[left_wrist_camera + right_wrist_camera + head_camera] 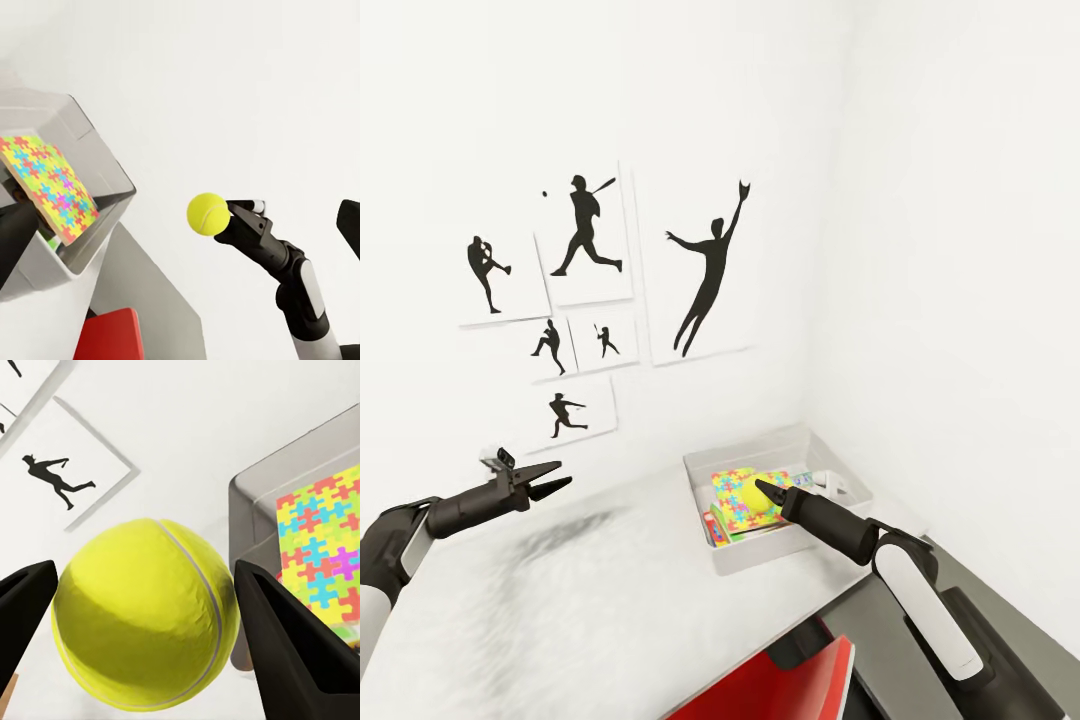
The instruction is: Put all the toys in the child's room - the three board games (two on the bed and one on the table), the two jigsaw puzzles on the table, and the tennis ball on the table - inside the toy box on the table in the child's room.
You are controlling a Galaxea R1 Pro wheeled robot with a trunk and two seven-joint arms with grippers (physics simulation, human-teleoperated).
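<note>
The right hand [763, 491] gripped the tennis ball [752, 495] above the toy box [732, 558] at lower right; the left hand [552, 479] hung released at lower left over the surface [560, 600].

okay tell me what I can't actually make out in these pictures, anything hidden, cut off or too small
- Pale grey toy box, head view: the right gripper and its yellow tennis ball cover part of the contents.
- Game boxes beneath the colourful jigsaw puzzle, head view: slivers only, count unclear.
- Red object, head view: cut off by the bottom edge.
- Left gripper, left wrist view: fingers cut by the edges.
</note>
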